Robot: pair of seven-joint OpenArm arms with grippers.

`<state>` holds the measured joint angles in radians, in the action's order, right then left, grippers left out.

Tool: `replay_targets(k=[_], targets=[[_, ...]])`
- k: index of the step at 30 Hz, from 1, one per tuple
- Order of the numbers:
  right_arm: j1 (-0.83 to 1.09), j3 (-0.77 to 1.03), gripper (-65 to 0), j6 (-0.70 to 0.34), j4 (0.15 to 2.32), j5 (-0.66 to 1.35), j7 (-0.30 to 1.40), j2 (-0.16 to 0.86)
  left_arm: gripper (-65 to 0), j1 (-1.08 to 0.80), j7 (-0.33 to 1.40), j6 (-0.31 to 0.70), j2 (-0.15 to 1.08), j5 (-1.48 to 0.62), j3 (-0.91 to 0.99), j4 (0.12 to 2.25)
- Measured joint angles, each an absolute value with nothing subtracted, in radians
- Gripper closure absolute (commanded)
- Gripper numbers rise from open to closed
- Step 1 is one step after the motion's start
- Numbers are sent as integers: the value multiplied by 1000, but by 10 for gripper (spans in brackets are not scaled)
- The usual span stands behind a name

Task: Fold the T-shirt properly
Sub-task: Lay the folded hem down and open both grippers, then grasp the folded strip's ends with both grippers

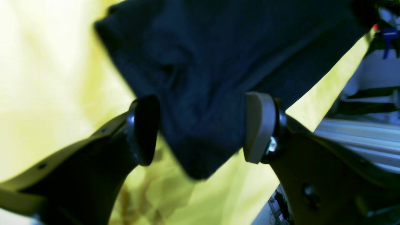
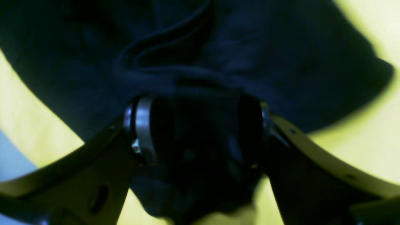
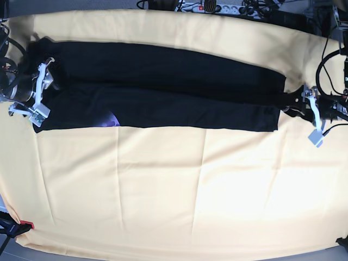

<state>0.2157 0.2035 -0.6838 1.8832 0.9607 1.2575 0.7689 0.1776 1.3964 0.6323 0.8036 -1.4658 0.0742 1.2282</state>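
The black T-shirt lies stretched in a long band across the far half of the table, folded lengthwise, with a small purple bit of print showing at its front edge. My left gripper is at the shirt's right end. In the left wrist view this gripper is part open and empty, with the black cloth lying below its pads. My right gripper is at the shirt's left end. In the right wrist view it is likewise part open and empty above the dark cloth.
A large pale yellow cloth covers the table under the shirt. A power strip and cables lie beyond the back edge. More cables hang at the right. A red-tipped clamp sits at the front left corner.
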Motion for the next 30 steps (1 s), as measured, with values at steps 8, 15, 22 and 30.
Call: replay_targets(k=[8, 15, 22, 30], targets=[[209, 556, -381, -696, 1958, 1333, 1264, 722, -420, 178, 1399, 633, 877, -1466, 129, 1228], [232, 521, 0, -697, 1833, 1252, 1275, 501, -420, 162, 1405, 632, 832, -1466, 407, 1228], [232, 520, 0, -693, 1634, 1074, 1177, 426, -420, 42, 1401, 607, 749, -1406, 664, 1228], [232, 520, 0, -700, 1525, 1053, 1166, 408, -420, -71, 1346, 636, 609, -1333, 696, 1224]])
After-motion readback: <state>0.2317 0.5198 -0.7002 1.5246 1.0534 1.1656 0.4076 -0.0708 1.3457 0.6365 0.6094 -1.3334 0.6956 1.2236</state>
